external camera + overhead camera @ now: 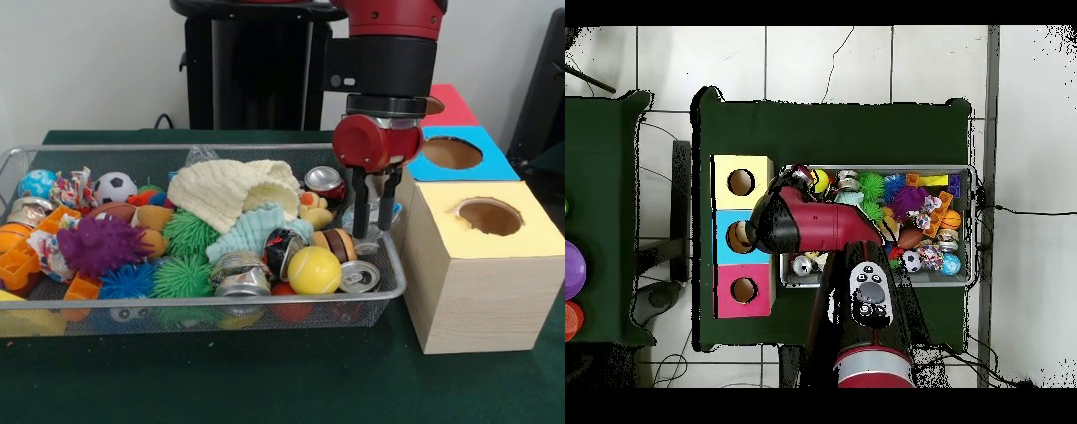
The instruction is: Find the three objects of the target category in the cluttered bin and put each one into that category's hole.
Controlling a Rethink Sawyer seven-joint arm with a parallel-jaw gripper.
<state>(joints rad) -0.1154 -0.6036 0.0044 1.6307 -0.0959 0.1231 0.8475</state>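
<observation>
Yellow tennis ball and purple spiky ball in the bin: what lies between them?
In the front view, between the purple spiky ball and the yellow tennis ball lie a green spiky ball and a crushed can.

- A plain pale wall (pixel 88 62) fills the upper left of the front view.
- Dark green table cover (pixel 265 380) spans the bottom.
- White tiled floor (pixel 815 60) surrounds it overhead.
</observation>
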